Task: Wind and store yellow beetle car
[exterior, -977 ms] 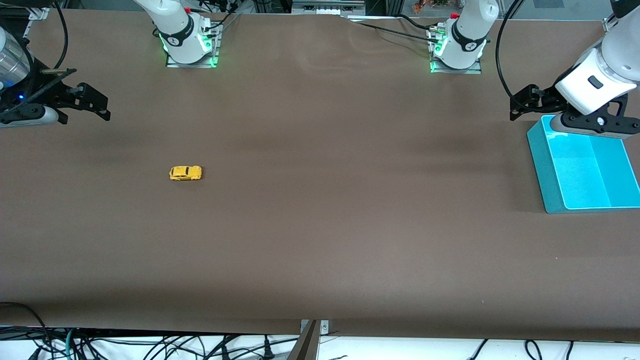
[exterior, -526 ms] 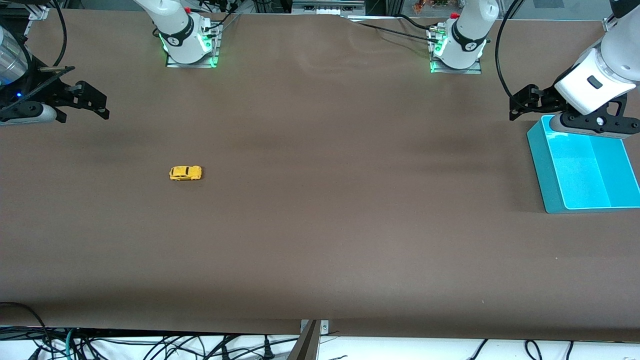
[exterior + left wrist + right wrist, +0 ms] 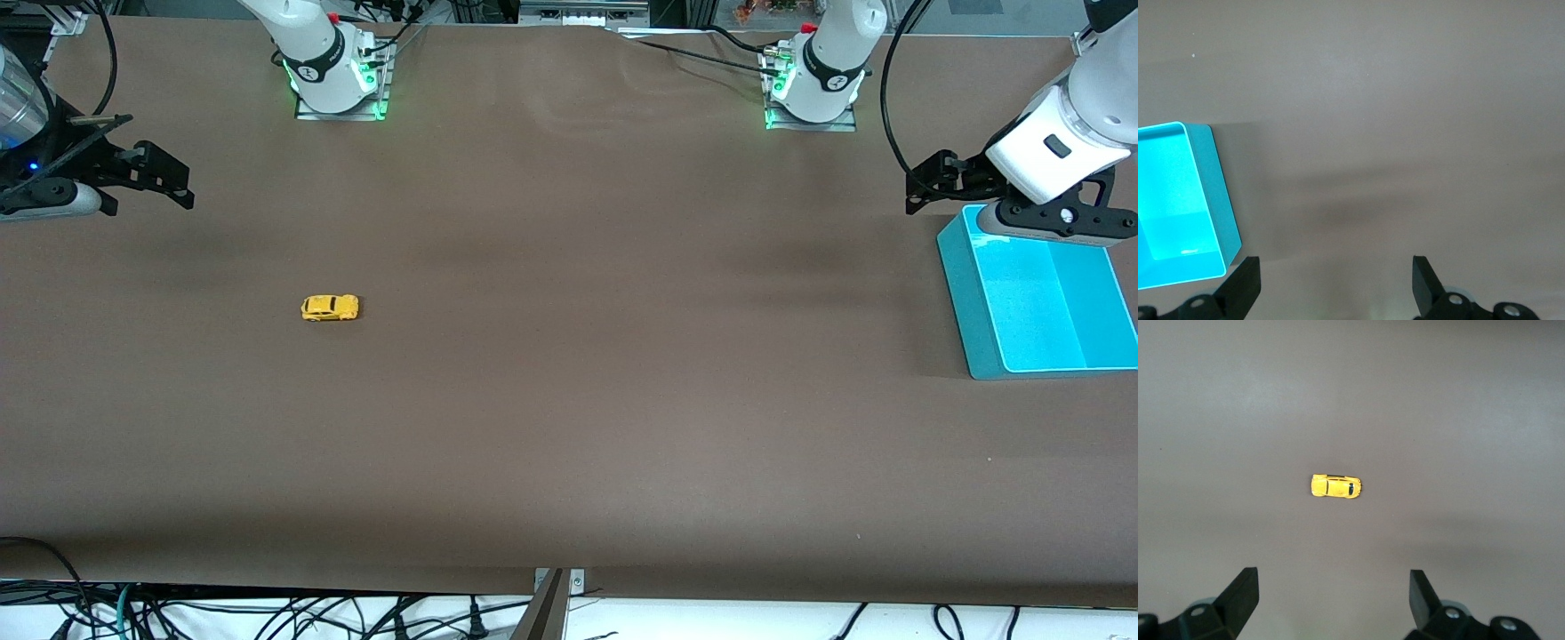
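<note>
**Zero steps done: car is sitting untouched, bin is sitting empty**

Table [image 3: 569, 427] is carrying just two items. Landmark for everything below: the teal bin [image 3: 965, 311].

- Bin is sitting at the left arm's end of the table, nothing showing inside it in the front or left wrist views.
- Left gripper [image 3: 932, 182] is hanging over the table just beside the bin's corner nearest the bases, fingers [image 3: 1241, 287] spread wide, gripping nothing. This arm is waiting.
- Right gripper [image 3: 156, 173] is hanging well apart from the bin, over the right arm's end of the table, fingers [image 3: 1238, 597] spread wide too, empty.
- Yellow beetle car [image 3: 330, 308] is resting on its wheels well apart from the bin, toward the right arm's end. Right wrist view is framing it between the open fingers but well short of them.

Judging progress: nothing is started. Winding, pickup, carry across to the bin and drop are all remaining. Right arm is looking like the one lining up for the car.
</note>
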Controlling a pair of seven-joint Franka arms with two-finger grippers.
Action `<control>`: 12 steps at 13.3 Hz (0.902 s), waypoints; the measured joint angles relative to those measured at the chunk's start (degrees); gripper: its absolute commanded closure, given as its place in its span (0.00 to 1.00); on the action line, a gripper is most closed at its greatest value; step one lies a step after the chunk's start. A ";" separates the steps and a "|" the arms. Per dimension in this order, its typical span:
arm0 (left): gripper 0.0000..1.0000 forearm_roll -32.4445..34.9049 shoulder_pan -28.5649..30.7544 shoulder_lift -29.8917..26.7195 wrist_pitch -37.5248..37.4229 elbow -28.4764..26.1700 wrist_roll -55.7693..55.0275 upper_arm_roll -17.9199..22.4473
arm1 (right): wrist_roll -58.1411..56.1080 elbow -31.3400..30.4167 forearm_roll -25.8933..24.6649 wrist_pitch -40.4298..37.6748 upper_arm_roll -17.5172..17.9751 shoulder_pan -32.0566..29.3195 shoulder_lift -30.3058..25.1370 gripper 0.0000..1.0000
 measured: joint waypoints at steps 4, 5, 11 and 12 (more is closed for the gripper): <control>0.00 0.00 0.00 0.00 0.00 0.00 0.00 0.00 | -0.04 0.09 0.00 -0.09 0.02 0.00 0.00 0.00; 0.00 0.00 0.00 0.00 0.00 0.00 0.00 0.00 | -0.07 0.13 0.00 -0.16 0.04 0.01 0.00 0.00; 0.00 0.00 0.00 0.00 0.00 0.00 0.00 0.00 | -0.15 0.29 0.00 -0.88 1.08 0.02 0.03 0.00; 0.00 0.00 0.00 0.00 0.00 0.00 0.00 0.00 | -0.15 0.29 0.00 -0.98 1.10 0.02 0.08 0.00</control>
